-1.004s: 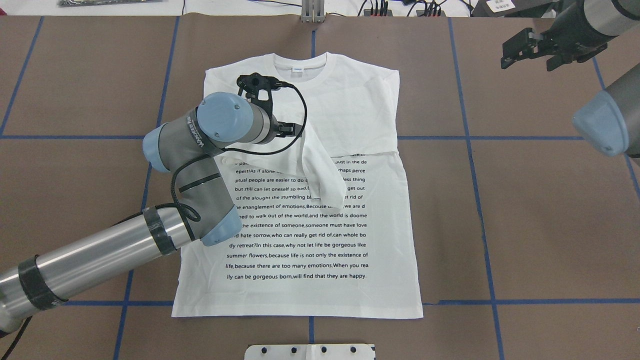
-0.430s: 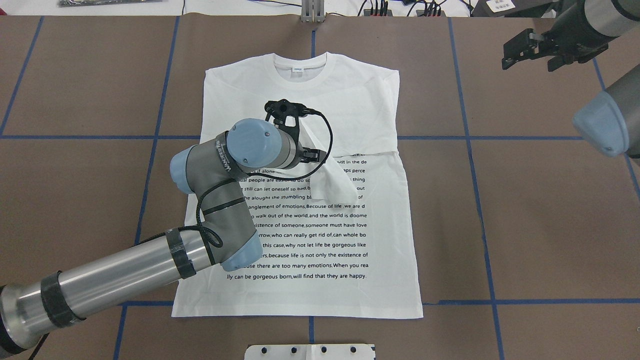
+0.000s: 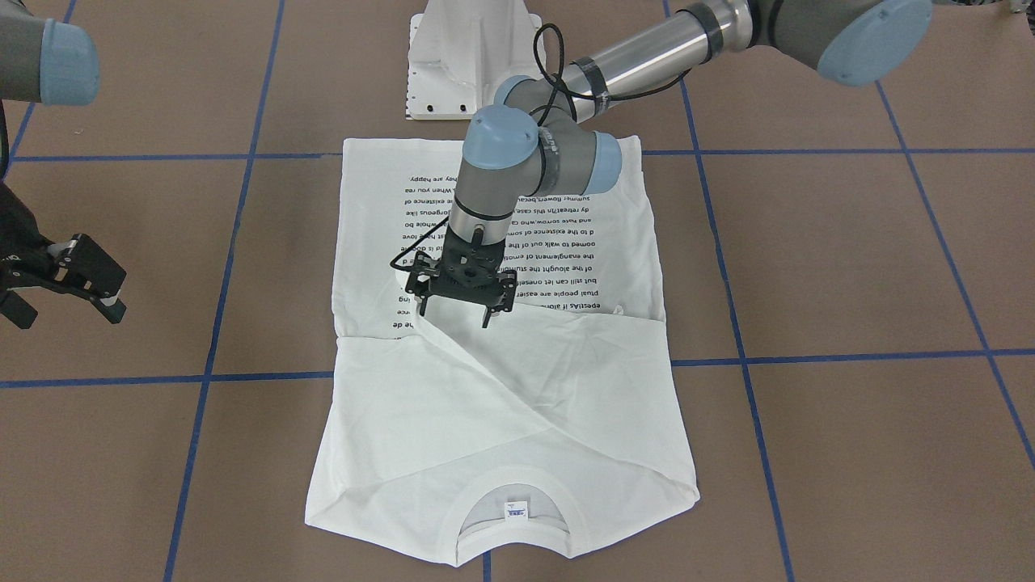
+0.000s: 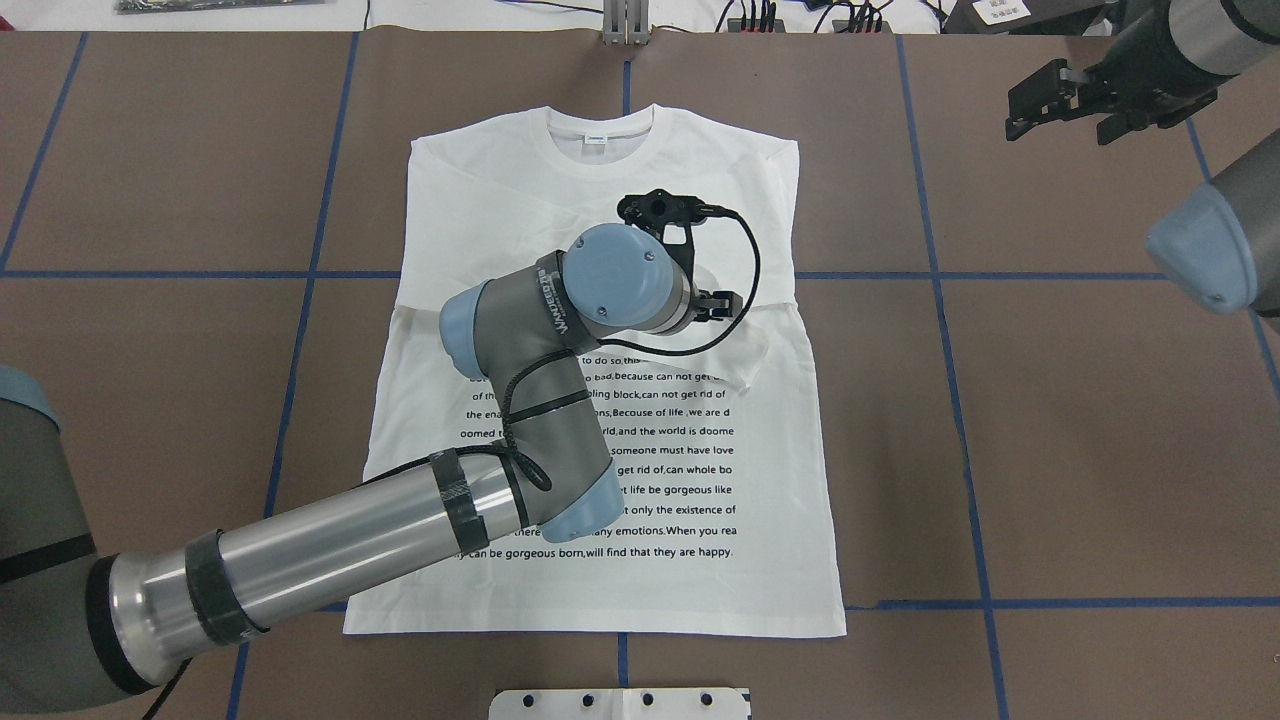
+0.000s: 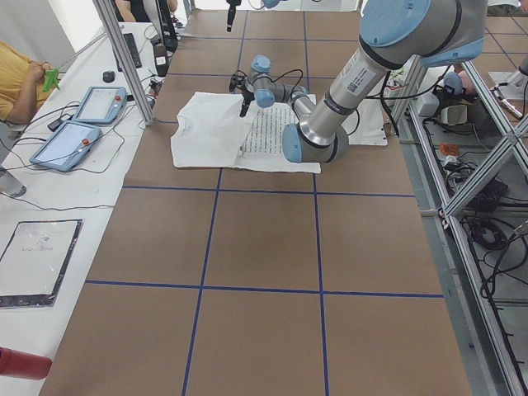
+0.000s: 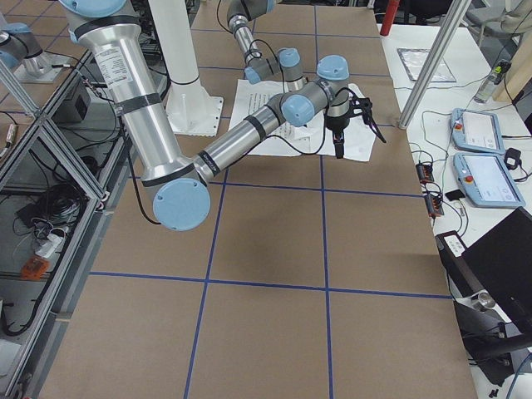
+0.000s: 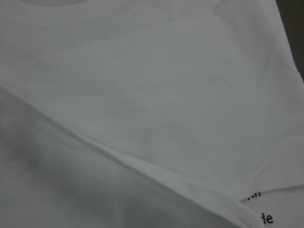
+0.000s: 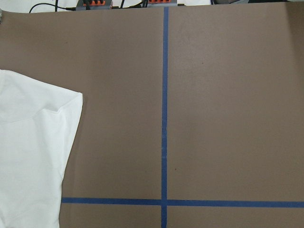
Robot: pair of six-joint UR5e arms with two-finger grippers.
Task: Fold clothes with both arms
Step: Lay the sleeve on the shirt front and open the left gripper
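Logging state at this moment. White long-sleeved T-shirt (image 4: 480, 200) lies flat on the brown table (image 4: 1100, 400), print side up, across the blue tape grid (image 4: 1050, 275). Collar (image 3: 509, 475) with neck tag (image 3: 515, 511) points away from the white pedestal base (image 3: 469, 65); the hem is nearest the base. No sleeve reaches past the body outline in the overhead view. The front-facing view shows layers folded in over the chest, with diagonal creases crossing between the collar and the block of black text (image 4: 680, 470).

Left arm (image 4: 540, 340) reaches over the shirt, wrist pointing down at a slant. Left tool (image 3: 454, 318) hangs over the chest at the upper edge of the text, on the robot's right half of the shirt. Its two fingers stand well apart with nothing gripped between them. One fingertip (image 3: 420, 311) sits at the edge of a folded layer; cannot tell whether it touches the cloth. The left wrist camera shows only white cloth, a fold ridge running diagonally, and a few black letters in the lower right corner.

Right arm (image 4: 1200, 240) is off the shirt. Right tool (image 4: 1060, 125) hangs over bare table near the far right corner, well apart from the shirt's shoulder, fingers spread and empty. The right wrist camera shows brown table, a tape cross, and the shirt's shoulder corner (image 8: 38, 142) at the left edge.
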